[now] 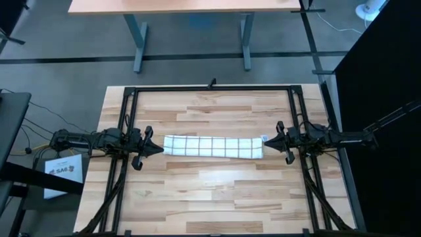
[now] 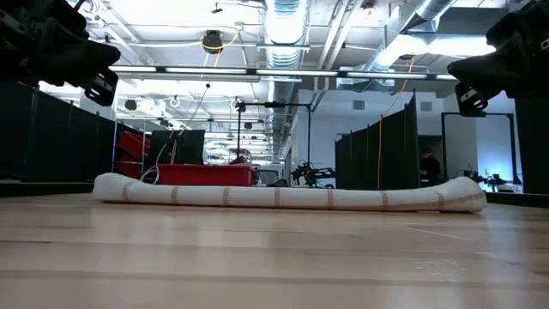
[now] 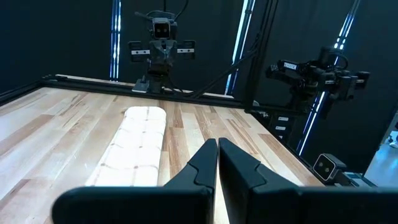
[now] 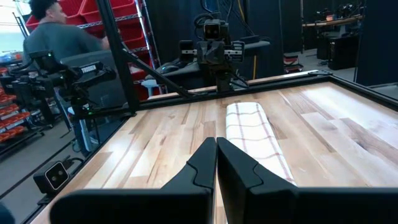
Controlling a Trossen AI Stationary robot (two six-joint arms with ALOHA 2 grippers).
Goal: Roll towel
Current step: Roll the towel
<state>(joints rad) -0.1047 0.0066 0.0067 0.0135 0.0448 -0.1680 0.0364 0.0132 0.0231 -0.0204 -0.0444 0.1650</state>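
One towel (image 1: 212,146), rolled long.

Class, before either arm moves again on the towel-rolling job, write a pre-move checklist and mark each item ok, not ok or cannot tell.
1. The towel lies as a long roll on the table: ok.
2. Roll is tight and even at both ends: cannot tell.
3. Left gripper is off the towel, beside its left end, fingers shut: ok.
4. Right gripper is off the towel, beside its right end, fingers shut: ok.
5. Both grippers are raised above the tabletop in the low view: ok.
6. Person in the right wrist view stands beyond the table: ok.
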